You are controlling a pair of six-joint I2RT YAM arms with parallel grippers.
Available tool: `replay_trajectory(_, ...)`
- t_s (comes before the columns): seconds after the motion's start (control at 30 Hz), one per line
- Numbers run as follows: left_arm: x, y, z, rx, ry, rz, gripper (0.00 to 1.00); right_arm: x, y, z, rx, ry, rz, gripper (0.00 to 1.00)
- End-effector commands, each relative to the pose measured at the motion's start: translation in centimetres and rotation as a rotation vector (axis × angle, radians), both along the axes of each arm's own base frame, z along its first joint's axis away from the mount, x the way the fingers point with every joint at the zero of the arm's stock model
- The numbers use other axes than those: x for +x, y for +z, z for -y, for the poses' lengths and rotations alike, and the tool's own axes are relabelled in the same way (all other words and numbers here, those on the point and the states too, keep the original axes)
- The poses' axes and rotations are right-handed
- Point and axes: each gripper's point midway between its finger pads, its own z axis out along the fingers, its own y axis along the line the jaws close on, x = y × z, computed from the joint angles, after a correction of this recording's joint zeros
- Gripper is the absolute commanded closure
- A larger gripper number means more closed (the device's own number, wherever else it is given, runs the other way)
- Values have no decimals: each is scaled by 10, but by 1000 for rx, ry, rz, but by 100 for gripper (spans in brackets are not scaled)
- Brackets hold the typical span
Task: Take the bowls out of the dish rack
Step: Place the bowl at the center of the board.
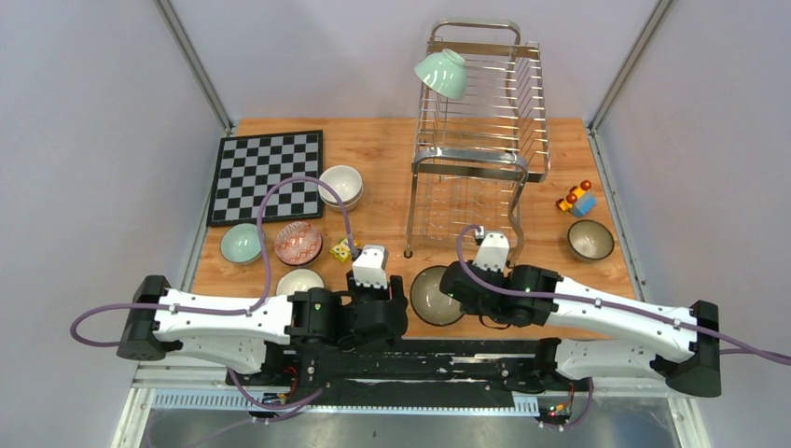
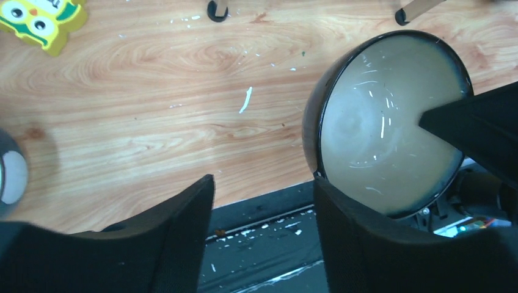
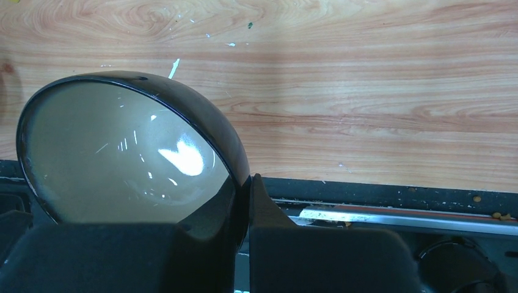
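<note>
We hold a dark-rimmed bowl (image 1: 435,297) at six o'clock from the dish rack (image 1: 471,157).
Our right gripper (image 3: 244,183) clamps its rim, mouth tipped upward; our left gripper (image 2: 262,183), at its nine o'clock, has its jaws apart.

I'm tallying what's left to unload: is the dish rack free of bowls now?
No, a mint green bowl sits tilted at the upper left corner of the dish rack.
</note>
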Motion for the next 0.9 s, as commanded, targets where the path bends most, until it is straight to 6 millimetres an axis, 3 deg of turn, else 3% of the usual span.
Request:
replay_trajectory(0.0,12,16,-2,-15,68,46,32,0,19,-14,78,-21,4,100)
replay_trajectory(0.13,12,20,-1,-12,63,50,24,-2,17,-20,72,-16,-24,100)
replay_trajectory(0.27,11,21,-1,-8,47,51,26,-4,13,-25,52,-5,-44,100)
replay_trajectory(0.5,15,8,-6,77,47,58,46,-5,18,-35,58,1,-57,100)
replay_trajectory(0.73,19,0,0,97,42,41,49,-8,18,-42,44,8,-74,100)
replay_trajectory(0.87,20,-6,2,106,38,25,61,-8,18,-45,42,12,-77,100)
